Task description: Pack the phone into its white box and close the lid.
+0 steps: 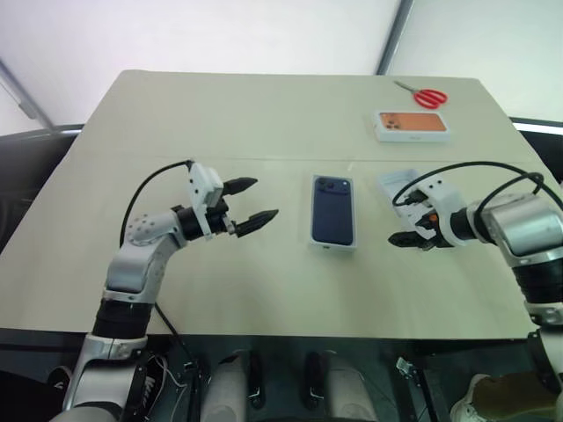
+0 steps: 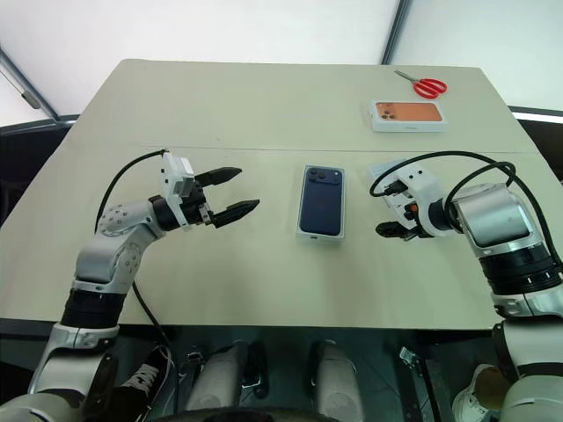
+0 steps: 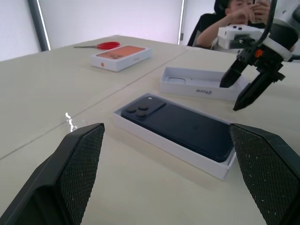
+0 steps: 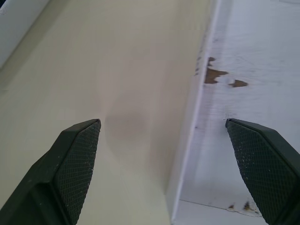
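The dark navy phone lies camera side up inside the shallow white box at the table's middle. Just to its right the lid rests open side up, with "iPhone" printed on its wall. My right gripper hangs open over the lid's near end, fingers pointing down; in the right wrist view the lid's wall runs between its spread fingers. My left gripper is open and empty, pointing level at the box from the left, a hand's width away.
A white box with an orange phone picture sits at the far right, with red-handled scissors behind it. A person sits beyond the table's right side. Bare tabletop stretches across the far left.
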